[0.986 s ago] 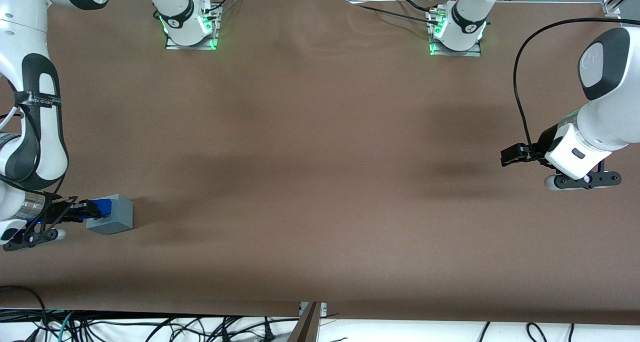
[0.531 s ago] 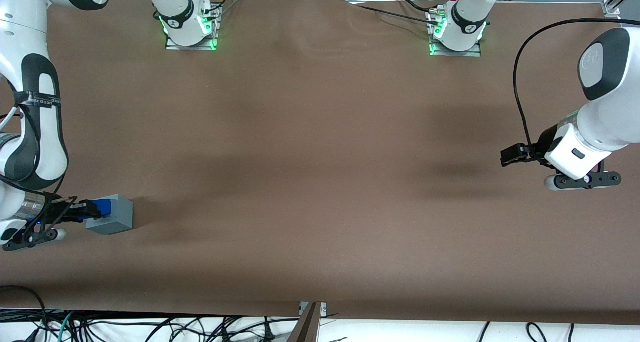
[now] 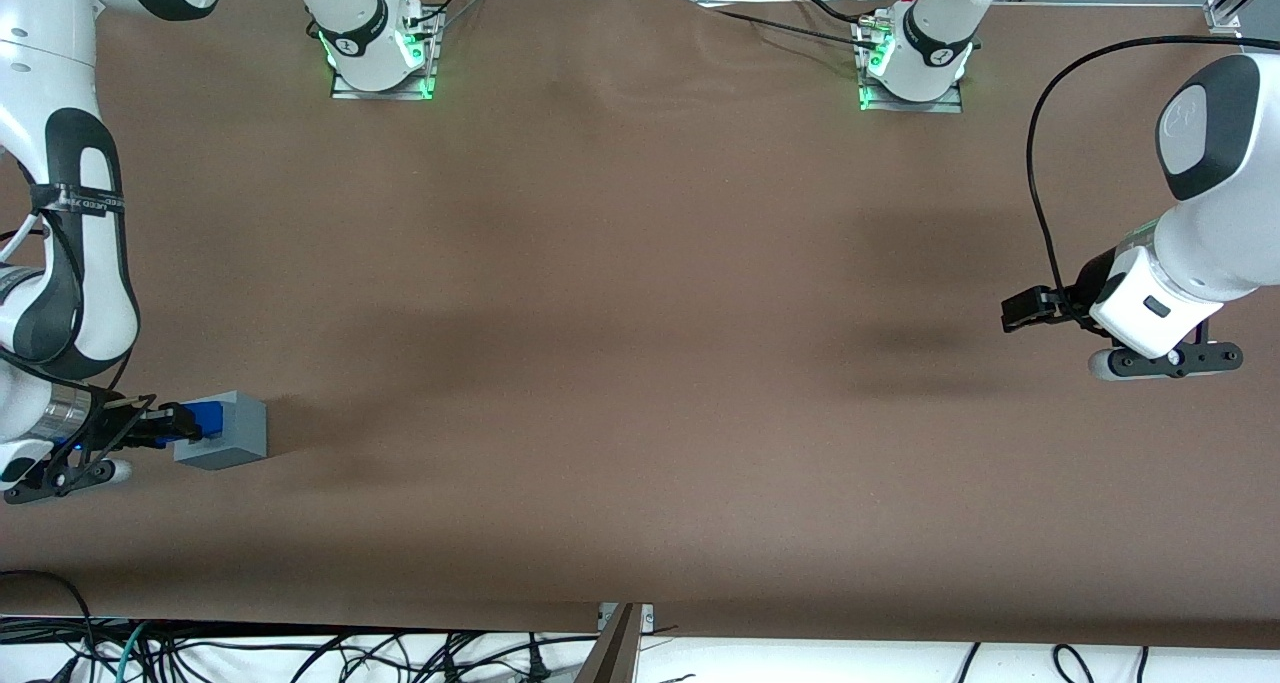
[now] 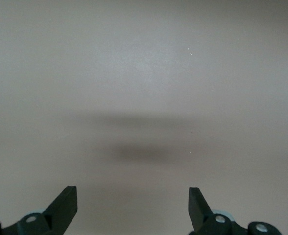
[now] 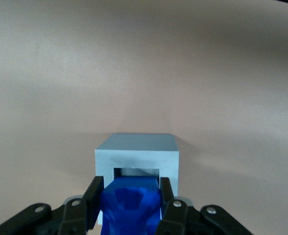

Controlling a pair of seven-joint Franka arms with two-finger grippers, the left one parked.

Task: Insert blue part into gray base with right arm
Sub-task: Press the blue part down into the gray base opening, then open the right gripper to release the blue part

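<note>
while the claw [image 5: 130, 196] stays low over the table [image 3: 640, 363], it grips the blue part [image 5: 131, 208] between its fingers, nose entering the gray base [image 5: 136, 156] recess just ahead.

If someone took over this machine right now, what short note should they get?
Gripper: shut on the blue part, low over the table at the working arm's end.
Gray base: on the table, its opening facing the gripper.
Done: part picked up, lined up with the opening, its tip at or just inside the mouth.
Left: push the part fully in, open the fingers, pull back.
</note>
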